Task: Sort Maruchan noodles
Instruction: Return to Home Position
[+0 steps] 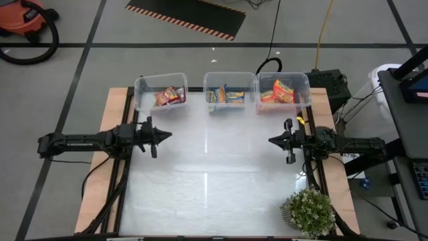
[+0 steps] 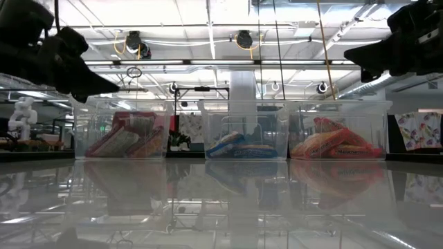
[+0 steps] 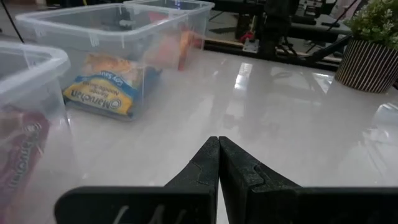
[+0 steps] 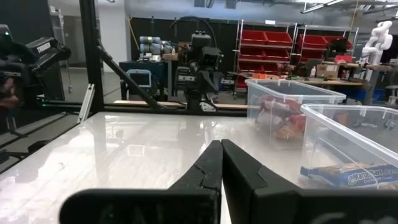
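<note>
All the Maruchan noodles (image 1: 227,96) sit in bins (image 1: 229,73) — packets we judge light, slick and brittle, best pinched across a narrow edge — while left gripper (image 1: 168,134) and right gripper (image 1: 271,140) hang empty, fingers together.

Three clear bins (image 1: 146,100), two robot arms (image 1: 80,142), one potted plant (image 1: 308,211).
One bin each of red Maruchan packets (image 1: 170,97), blue packets (image 1: 227,96) and orange packets (image 1: 283,92); stacked and overlapping, their exact number cannot be counted.

red packets (image 3: 23,155): blurred, cut by edge | plant (image 3: 370,40): top cut off | orange packets (image 3: 179,46): blurred
</note>
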{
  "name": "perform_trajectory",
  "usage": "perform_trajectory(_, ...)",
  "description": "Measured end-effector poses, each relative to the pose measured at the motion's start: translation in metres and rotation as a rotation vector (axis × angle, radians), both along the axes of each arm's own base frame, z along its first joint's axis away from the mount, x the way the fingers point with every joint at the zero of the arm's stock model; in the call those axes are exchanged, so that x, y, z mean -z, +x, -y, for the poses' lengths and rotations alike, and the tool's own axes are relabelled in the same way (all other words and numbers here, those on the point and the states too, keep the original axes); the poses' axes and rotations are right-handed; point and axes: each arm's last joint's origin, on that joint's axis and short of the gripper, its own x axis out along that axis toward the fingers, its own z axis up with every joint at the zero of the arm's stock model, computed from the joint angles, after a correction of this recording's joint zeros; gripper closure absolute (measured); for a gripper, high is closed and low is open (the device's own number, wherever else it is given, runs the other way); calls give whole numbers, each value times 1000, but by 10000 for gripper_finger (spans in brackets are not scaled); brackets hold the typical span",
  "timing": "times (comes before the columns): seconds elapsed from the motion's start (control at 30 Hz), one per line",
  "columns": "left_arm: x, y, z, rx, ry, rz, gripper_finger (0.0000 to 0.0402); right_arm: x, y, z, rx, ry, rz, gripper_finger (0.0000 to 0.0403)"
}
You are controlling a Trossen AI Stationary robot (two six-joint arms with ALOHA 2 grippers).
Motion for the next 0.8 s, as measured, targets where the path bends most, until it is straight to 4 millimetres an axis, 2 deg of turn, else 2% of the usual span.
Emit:
perform_trajectory(0.1, 11, -2, 0, 1, 13, 35, 392, 0, 0, 0, 0, 0, 0, 403)
perform_trajectory(0.53, -5, -10, 3, 9, 122, 196, 398, 0, 0, 0, 0, 0, 0, 403)
perform_trajectory(0.8, -7, -17, 8, 34, 138, 229, 399, 0, 0, 0, 0, 0, 0, 403)
